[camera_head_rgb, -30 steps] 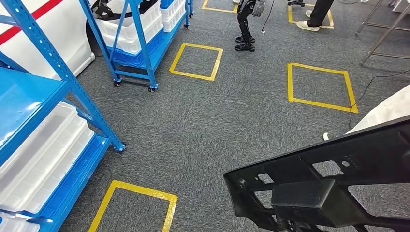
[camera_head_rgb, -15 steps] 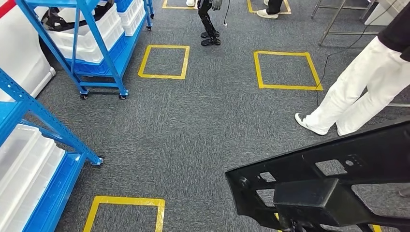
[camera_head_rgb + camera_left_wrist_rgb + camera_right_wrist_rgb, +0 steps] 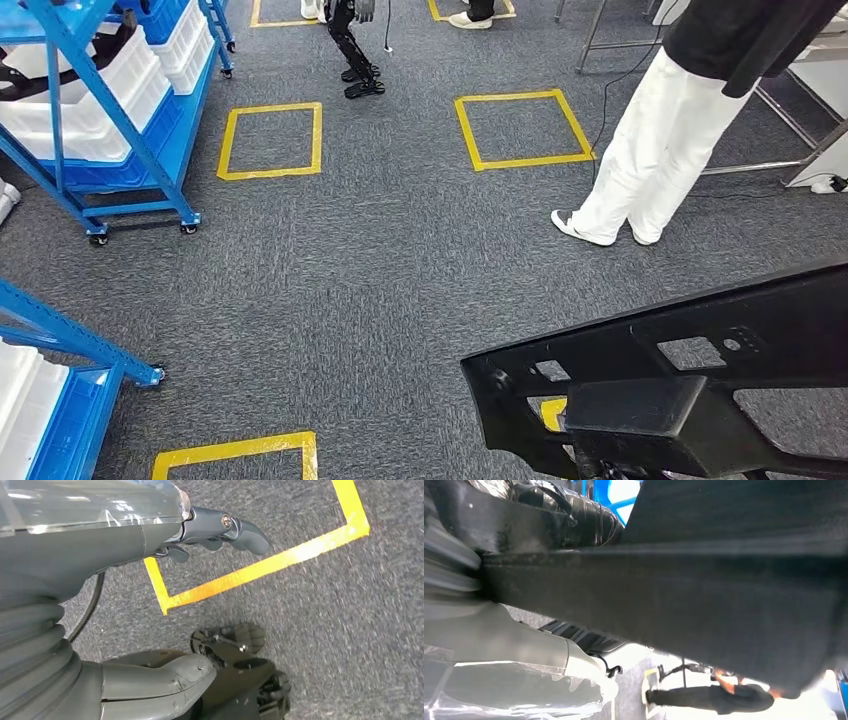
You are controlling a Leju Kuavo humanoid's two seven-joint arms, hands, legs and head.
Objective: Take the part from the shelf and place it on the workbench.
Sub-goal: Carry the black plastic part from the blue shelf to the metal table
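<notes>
A long black plastic part (image 3: 660, 400) with cut-out openings hangs over the carpet at the lower right of the head view. In the right wrist view the same part (image 3: 674, 595) runs across the picture, and my right hand (image 3: 499, 625) grips it, dark fingers (image 3: 574, 517) wrapped over its edge. My left hand (image 3: 100, 540) hangs above the floor, fingers (image 3: 240, 530) and thumb (image 3: 165, 675) apart with nothing between them.
A wheeled blue rack with white bins (image 3: 90, 110) stands at the far left, and another blue shelf corner (image 3: 60, 340) is near left. A person in white trousers (image 3: 650, 150) stands ahead to the right. Yellow tape squares (image 3: 270, 140) mark the grey carpet. Metal frame legs (image 3: 800, 150) are far right.
The camera has swung right: the shelves slid toward the left edge and the person came further into view. The black part keeps its place in the picture, still held.
</notes>
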